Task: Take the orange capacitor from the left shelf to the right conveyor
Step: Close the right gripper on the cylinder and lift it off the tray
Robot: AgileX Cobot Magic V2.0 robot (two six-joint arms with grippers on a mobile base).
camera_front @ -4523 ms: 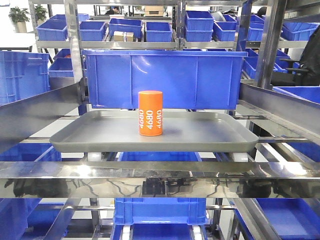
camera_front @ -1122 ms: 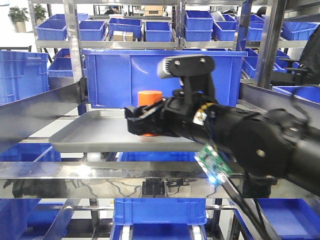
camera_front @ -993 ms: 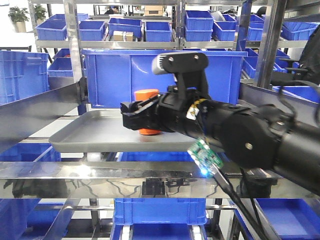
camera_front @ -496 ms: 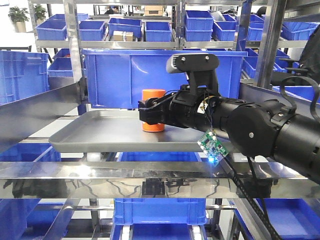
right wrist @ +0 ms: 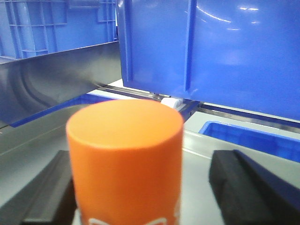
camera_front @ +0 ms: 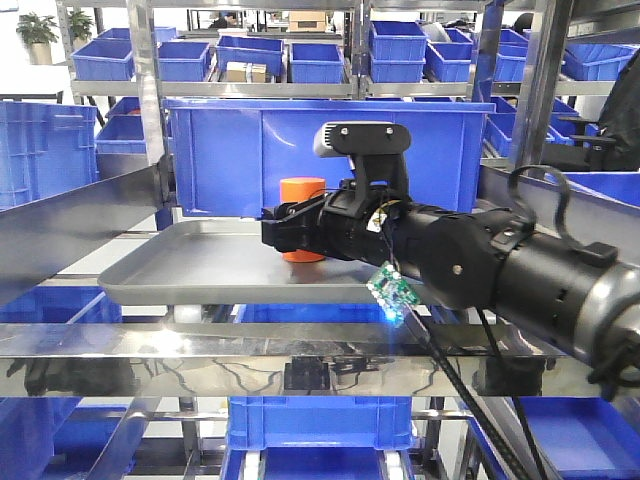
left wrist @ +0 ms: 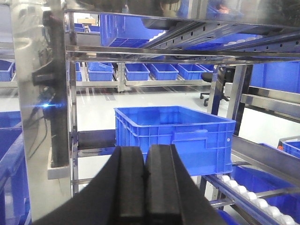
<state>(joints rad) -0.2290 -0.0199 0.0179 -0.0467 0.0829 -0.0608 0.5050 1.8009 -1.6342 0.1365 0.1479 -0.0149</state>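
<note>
1. Right wrist-mounted view: the right gripper (right wrist: 143, 164) is spread wide, its black fingers (right wrist: 243, 183) flanking the orange capacitor (right wrist: 124, 150) without clamping it
2. It stands upright on the grey tray (camera_front: 190, 265) of the left shelf (camera_front: 300, 365)
3. Meanwhile the left gripper (left wrist: 145, 159) has its jaws pressed together

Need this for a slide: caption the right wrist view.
Open fingers of the right gripper flank the upright orange capacitor on the grey tray.

The capacitor (camera_front: 302, 190) stands upright on the tray (camera_front: 170, 268) of the left shelf (camera_front: 200, 365), near the tray's middle. A large bin (camera_front: 230, 150) sits just behind the tray. The right claw (camera_front: 283, 230), its arm extending from the right, has one finger on each side of the capacitor.
</note>
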